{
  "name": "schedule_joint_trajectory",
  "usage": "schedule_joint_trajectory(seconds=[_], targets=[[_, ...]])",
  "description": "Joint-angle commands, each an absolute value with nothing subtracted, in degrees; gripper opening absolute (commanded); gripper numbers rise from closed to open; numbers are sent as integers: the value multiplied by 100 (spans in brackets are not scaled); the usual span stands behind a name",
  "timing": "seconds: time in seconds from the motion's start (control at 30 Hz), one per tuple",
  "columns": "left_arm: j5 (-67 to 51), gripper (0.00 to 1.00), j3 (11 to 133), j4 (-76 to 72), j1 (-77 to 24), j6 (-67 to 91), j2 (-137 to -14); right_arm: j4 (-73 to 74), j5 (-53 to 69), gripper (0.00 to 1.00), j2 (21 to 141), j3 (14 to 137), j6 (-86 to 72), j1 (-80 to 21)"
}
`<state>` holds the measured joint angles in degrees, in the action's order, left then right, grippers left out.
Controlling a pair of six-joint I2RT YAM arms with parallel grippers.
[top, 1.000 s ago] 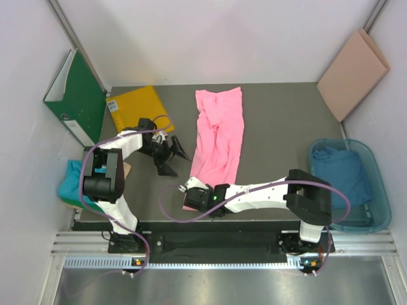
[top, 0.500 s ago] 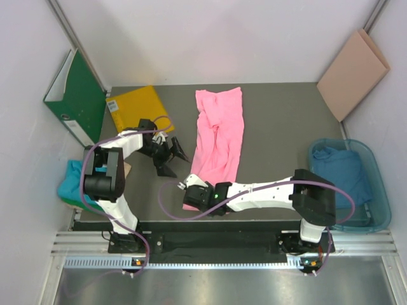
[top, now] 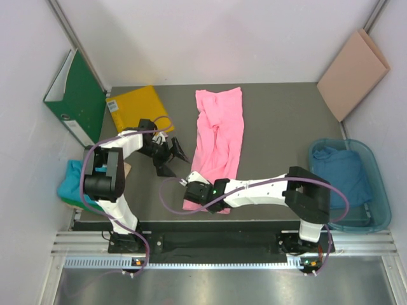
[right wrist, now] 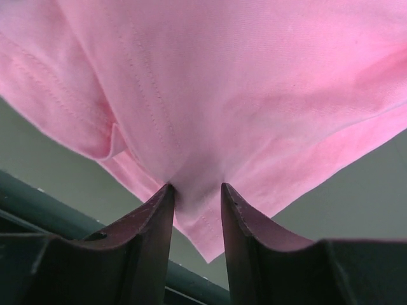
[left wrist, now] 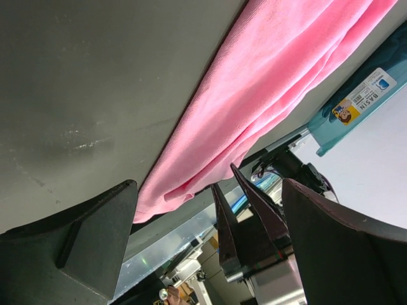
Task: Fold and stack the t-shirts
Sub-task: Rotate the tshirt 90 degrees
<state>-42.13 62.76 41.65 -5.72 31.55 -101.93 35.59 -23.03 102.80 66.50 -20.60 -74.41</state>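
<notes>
Three garments were in view, and none showed as a finished, stacked fold. The pink t-shirt (top: 219, 136) lay on the grey table (top: 286, 121) as a long narrow strip, running from the far middle toward the near edge. It was creased along its length, and I judged it narrowed lengthwise but not yet folded across. A blue-teal shirt (top: 343, 175) sat bunched in the clear blue basin (top: 381, 190) at the right. A teal cloth (top: 68, 184) lay bundled off the table's left edge; whether it was folded could not be told. I judged the task to be at an early stage, with the pink shirt's cross fold, the other shirts and the stacking all left to do.

The right gripper (top: 189, 188) reached across to the near right corner of the pink strip. In the right wrist view its fingers were drawn close together on the pink t-shirt (right wrist: 222, 82), and the cloth puckered between them at the hem, right gripper (right wrist: 197, 190). The hem corner hung past the fingertips toward the table's front edge, and the rest of the shirt spread away beyond them.

The left gripper (top: 176, 159) stood with its fingers spread wide and nothing between them. It was over bare table, just left of the shirt's long edge and apart from it. Its wrist view showed the pink t-shirt (left wrist: 280, 95) running diagonally ahead of the left gripper (left wrist: 208, 184).

A yellow sheet (top: 133, 105) and a green binder (top: 79, 95) lay at the far left, well apart from the shirt.
</notes>
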Motion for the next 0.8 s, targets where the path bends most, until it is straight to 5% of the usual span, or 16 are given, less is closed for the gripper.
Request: schedule_joint_trajectory(seconds=[0.0, 0.1, 0.33, 0.77], targets=[[-4192, 99, 6451, 4289, -554, 3067, -10257, 3559, -2259, 36, 10450, 6812, -2065, -7322], [-4192, 99, 6478, 4315, -554, 3059, -10274, 3542, -2224, 33, 10415, 6776, -2074, -7295], [-4157, 99, 6416, 4289, -554, 3059, -10274, 3524, -2206, 5, 10213, 6645, -2118, -7242], [-4104, 99, 6407, 4236, -554, 3050, -10423, 4297, -2531, 3, 9563, 6873, -2311, -7251]])
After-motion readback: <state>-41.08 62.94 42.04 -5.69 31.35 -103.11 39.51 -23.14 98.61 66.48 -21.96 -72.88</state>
